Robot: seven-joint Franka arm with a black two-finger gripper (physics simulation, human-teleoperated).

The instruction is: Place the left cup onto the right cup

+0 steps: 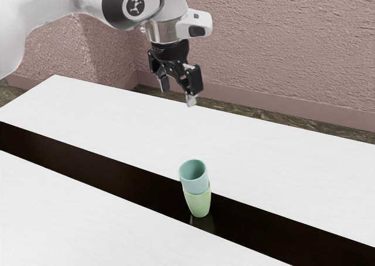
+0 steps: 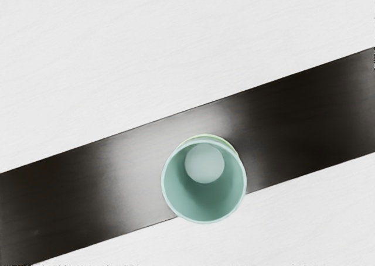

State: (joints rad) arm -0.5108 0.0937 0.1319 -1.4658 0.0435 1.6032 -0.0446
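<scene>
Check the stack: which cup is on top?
The teal cup is on top. It sits nested in the light green cup, which stands on the black strip. The pincer hangs open above, touching neither.

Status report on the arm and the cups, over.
Gripper open, empty, high above the table. Teal cup seated in green cup on the dark strip. Nothing between gripper and cups.

The upper cup (image 1: 193,174) sits nested in the lower cup (image 1: 198,204), which stands on the strip (image 1: 88,160) running across the surface (image 1: 263,149).
</scene>
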